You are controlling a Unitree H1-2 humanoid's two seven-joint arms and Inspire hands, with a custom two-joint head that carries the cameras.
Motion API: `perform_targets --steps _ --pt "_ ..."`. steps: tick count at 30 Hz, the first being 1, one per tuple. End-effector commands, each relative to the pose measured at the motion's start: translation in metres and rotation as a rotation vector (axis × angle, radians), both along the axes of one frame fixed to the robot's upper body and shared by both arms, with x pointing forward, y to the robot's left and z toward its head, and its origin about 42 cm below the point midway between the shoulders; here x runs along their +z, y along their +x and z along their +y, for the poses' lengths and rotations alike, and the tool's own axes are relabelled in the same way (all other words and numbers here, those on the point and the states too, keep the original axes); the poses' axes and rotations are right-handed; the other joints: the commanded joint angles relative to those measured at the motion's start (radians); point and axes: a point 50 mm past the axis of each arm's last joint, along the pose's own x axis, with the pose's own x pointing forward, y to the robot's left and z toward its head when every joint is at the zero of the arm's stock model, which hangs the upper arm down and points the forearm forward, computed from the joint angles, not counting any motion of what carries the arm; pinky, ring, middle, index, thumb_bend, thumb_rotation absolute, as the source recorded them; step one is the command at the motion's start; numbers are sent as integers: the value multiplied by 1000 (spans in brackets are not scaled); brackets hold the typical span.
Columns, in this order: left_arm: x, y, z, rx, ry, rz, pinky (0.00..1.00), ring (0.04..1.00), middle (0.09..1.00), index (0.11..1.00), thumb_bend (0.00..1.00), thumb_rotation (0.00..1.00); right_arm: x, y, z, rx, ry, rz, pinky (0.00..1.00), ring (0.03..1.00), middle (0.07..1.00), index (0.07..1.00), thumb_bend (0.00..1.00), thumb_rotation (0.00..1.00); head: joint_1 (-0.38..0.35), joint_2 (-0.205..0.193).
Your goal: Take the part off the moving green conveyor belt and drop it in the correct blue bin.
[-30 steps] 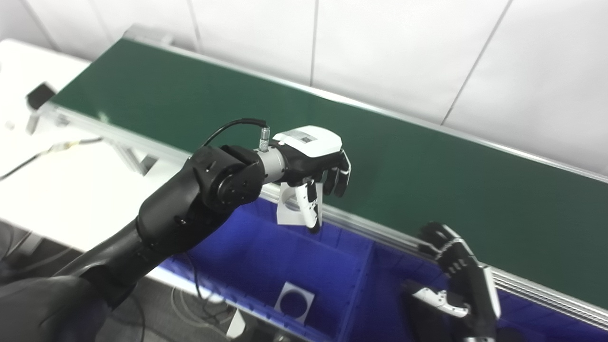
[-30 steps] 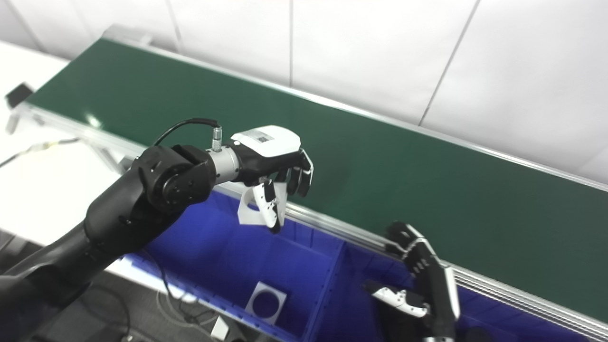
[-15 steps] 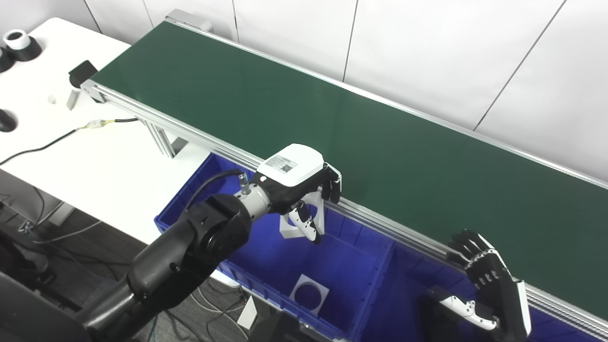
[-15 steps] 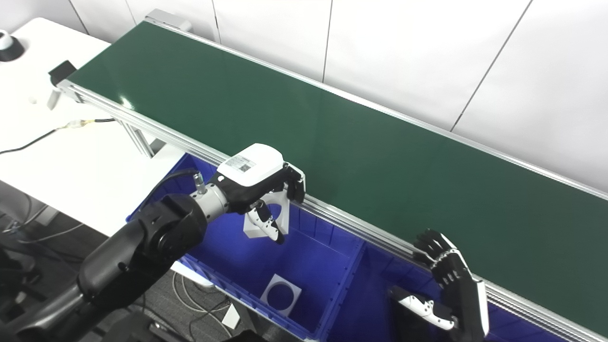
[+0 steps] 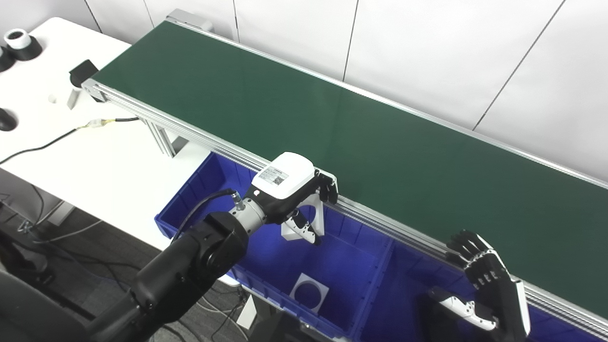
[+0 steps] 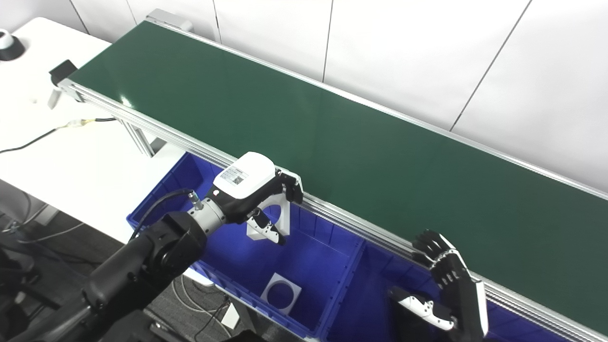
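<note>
Left hand (image 5: 289, 187) fingers (image 5: 327, 186) curled around a white part (image 5: 311, 222), thumb underneath; part hangs over the left bin (image 5: 199, 190), clear of the belt (image 5: 332, 123), presumably so a release drops it straight in. Right hand (image 5: 489, 285) fingers spread, empty, idling above the right bin (image 5: 403, 289). Count: parts, two; one held, one flat on the left bin floor (image 5: 309, 293). Bins, two. Belt carries none.

White square part with a round hole (image 5: 304, 221), upright, held over the left blue bin (image 5: 209, 180).
</note>
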Motion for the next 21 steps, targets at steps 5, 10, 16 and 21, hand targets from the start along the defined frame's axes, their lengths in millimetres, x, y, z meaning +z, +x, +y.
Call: perform_targets --steps 5,10,16,21 --pt "-1 11 -4 -26 24 -103 356 400 497 523 498 0 13 6 3 0 12 -81 693 764 775 790 822 146 -11 4" --pt "-13 14 -8 -50 46 -103 359 395 464 541 497 0 14 6 5 -2 8 -83 690 761 771 786 829 152 -18 3" --pt "-16 15 -6 -57 48 -95 357 393 463 540 497 0 16 5 6 -4 12 -75 696 765 772 789 830 151 -20 3" --pt "-15 14 -5 -52 51 -42 376 410 478 531 500 0 16 5 6 -1 11 -75 700 769 775 788 815 137 -21 4"
